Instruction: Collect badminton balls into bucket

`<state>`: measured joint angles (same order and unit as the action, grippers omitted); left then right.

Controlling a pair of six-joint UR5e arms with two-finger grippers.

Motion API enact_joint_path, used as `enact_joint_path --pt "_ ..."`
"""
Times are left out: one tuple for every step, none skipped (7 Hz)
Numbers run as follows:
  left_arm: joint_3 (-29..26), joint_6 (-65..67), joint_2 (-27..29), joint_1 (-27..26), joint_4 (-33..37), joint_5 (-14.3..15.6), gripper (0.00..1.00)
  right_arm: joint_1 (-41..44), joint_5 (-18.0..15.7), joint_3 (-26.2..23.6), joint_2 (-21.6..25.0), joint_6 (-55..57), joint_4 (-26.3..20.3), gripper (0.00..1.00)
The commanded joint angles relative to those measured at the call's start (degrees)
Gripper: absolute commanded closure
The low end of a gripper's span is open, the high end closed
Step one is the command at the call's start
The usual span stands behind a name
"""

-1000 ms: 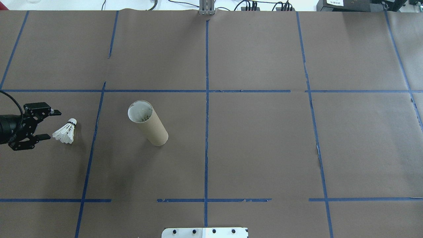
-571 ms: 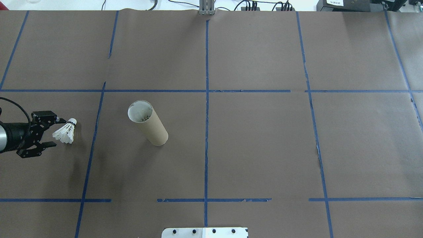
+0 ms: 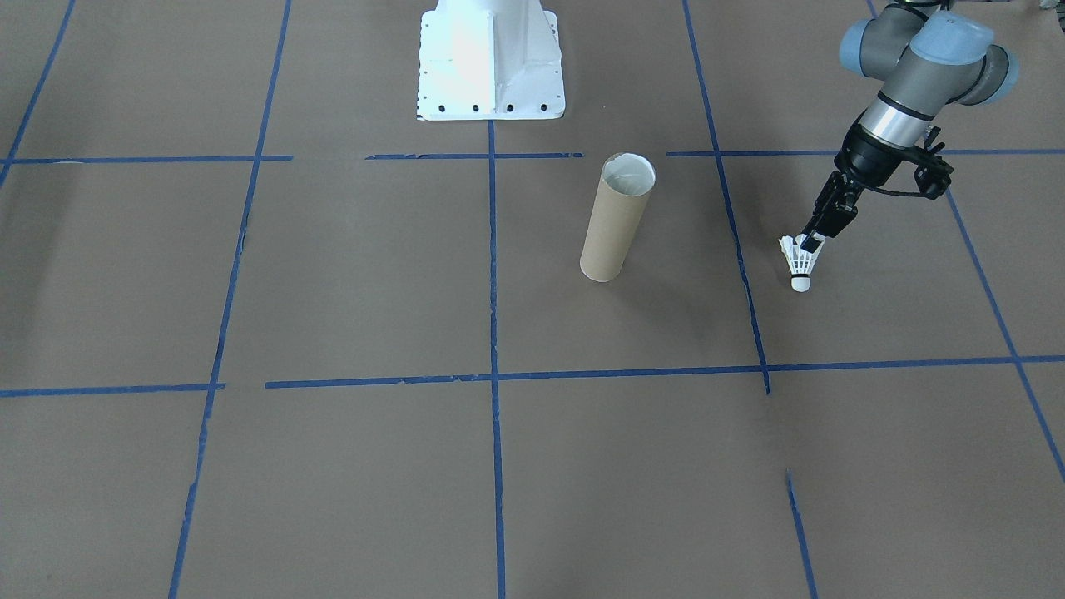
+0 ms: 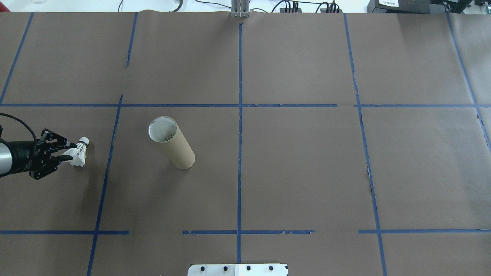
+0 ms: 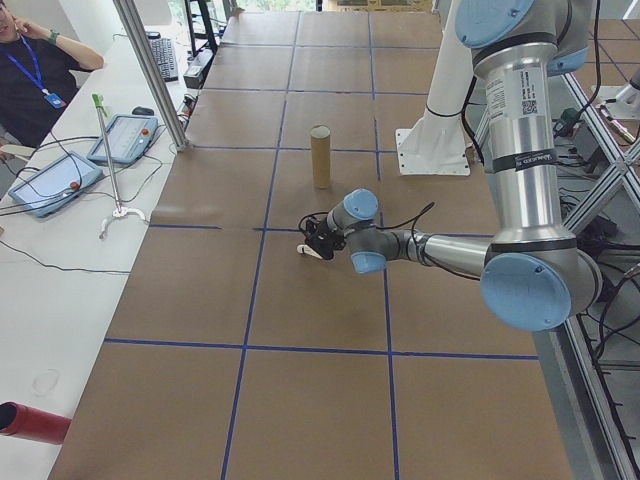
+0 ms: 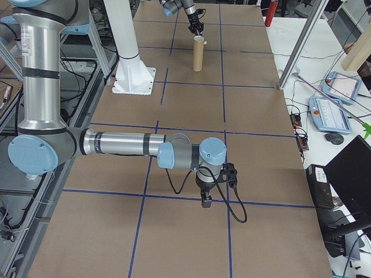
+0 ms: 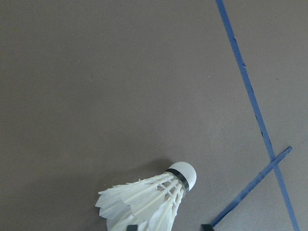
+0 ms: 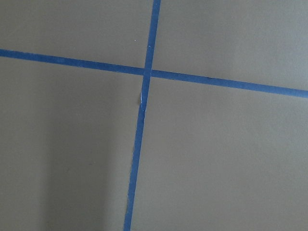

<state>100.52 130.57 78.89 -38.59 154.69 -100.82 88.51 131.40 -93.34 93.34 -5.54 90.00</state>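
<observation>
The left gripper (image 4: 68,150) has its jaws closed in on the feather skirt of the shuttlecock (image 4: 78,154), low at the table; they seem to grasp it, though I cannot tell if the grip is firm. The cork tip points away from the jaws, so I judge the skirt is taken because it is the wide, soft part. Beyond the tip, well apart, stands the tube (image 4: 171,143), upright with its mouth open for the drop. The right gripper (image 6: 204,202) hangs over bare table; its jaw state I cannot tell.
</observation>
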Motion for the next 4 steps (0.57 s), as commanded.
enact_joint_path --pt "0.2 0.12 0.03 0.0 0.0 0.01 0.78 0.0 0.0 0.0 0.0 -0.09 0.0 0.0" --pt "0.64 0.03 -0.05 -0.08 0.0 0.01 0.9 0.0 0.0 0.0 0.0 0.0 0.0 0.0" --pt "0.64 -0.23 0.03 -0.08 0.0 -0.07 0.98 0.0 0.0 0.0 0.0 0.0 0.0 0.0" --pt "0.99 -0.58 0.03 -0.17 0.0 -0.42 1.0 0.0 0.0 0.0 0.0 0.0 0.0 0.0"
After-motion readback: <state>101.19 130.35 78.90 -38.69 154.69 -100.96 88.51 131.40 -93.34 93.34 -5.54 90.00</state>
